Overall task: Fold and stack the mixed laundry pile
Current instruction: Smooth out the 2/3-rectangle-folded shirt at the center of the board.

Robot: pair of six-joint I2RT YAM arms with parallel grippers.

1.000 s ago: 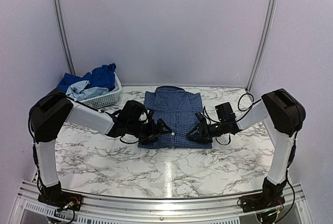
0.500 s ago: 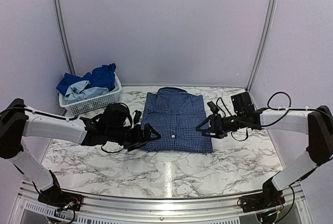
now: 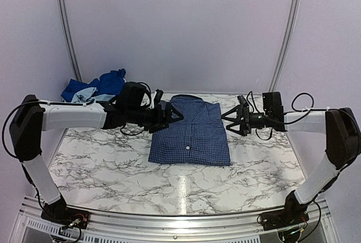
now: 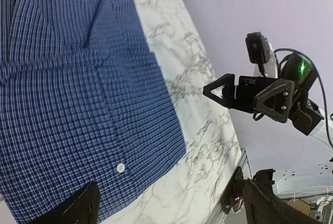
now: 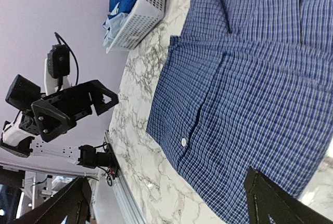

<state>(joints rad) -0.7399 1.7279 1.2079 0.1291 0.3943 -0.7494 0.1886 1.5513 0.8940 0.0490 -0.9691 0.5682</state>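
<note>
Now shirt [image 3: 192, 133] flat between left jaws, right jaws (both spread).

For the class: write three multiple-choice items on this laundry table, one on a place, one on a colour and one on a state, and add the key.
1. Where does the white slatted basket stand?
A far left corner of the table
B far right corner
C near edge, centre

2. What colour is the folded shirt?
A red
B navy check
C plain white

3. How are the left tool and right tool?
A both shut on cloth
B one shut, one open
C both open, holding nothing

Key: 1 A, it stands in that corner, left of the shirt; 2 B, fine navy checks show; 3 C, the fingers are spread with nothing between them.
</note>
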